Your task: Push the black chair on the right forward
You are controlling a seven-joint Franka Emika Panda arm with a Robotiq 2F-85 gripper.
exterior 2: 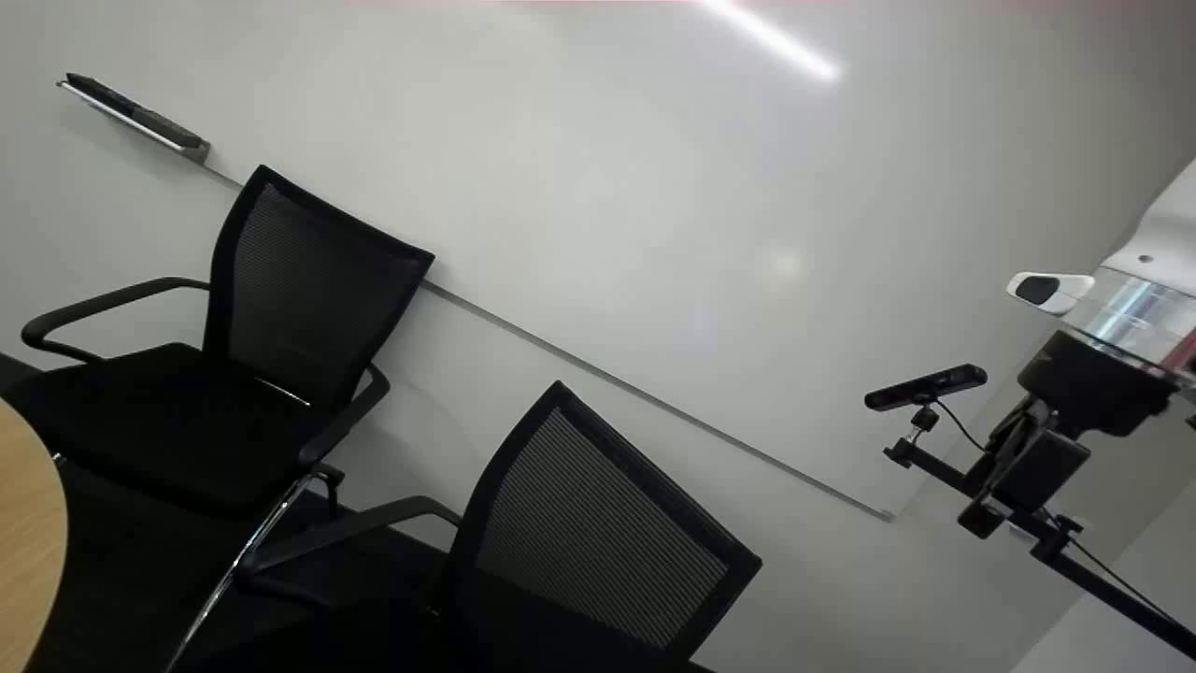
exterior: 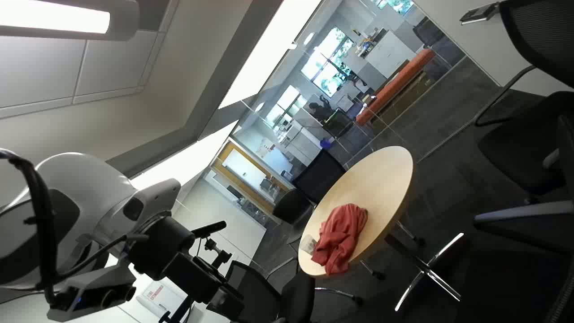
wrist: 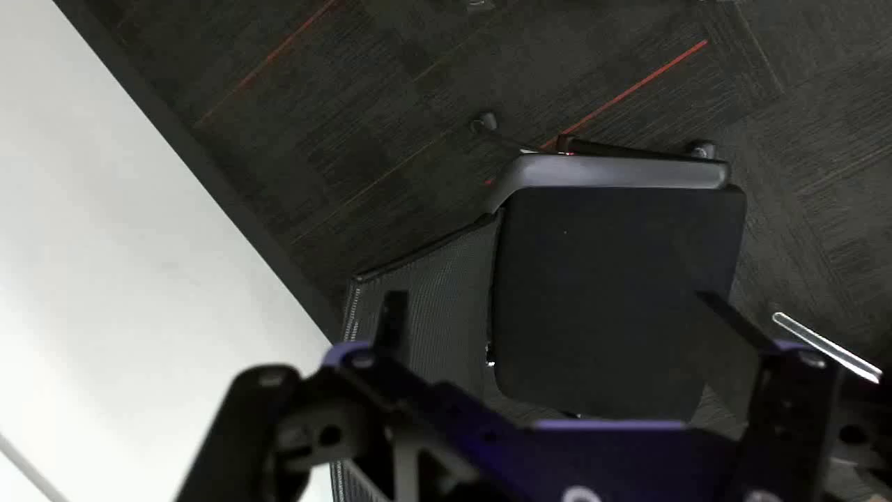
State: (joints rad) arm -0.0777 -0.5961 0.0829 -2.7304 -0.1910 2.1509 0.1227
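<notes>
in the wrist view, your pincer hangs above the black chair, which stands near the white wall; the fingers are wide apart, holding nothing. most likely this is the approach step, the push not yet begun; next you should perhaps lower the pincer behind the backrest and press toward the seat front. in an exterior view, a white panel reads "fire extinguisher". in an exterior view, you can read no brand on the black camera.
</notes>
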